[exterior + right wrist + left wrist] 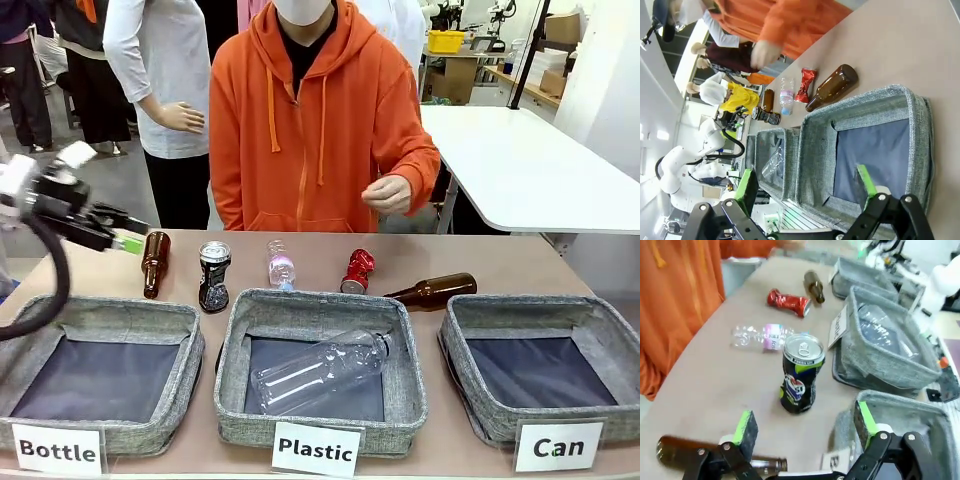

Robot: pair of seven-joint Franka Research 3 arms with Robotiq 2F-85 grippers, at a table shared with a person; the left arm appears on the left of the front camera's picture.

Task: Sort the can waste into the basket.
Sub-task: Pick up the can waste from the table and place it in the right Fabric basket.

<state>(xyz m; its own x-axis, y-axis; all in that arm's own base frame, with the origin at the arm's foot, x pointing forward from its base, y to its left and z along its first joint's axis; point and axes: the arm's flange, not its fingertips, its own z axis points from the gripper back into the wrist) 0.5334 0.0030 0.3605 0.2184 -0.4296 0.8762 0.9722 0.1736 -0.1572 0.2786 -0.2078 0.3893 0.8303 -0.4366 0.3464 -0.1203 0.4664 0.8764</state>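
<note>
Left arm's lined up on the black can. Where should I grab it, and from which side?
Grip the black can at its crumpled middle, probably level from where the left gripper hovers: it stands upright, silver top up, and the open jaws look wider than its body.

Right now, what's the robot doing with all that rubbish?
It is sorting cans into a basket, but it holds nothing yet. The left gripper is open, facing the upright black can. The red can lies farther along. The right gripper hangs open over the Can basket, which has no cans in it. A person in orange stands opposite.
</note>
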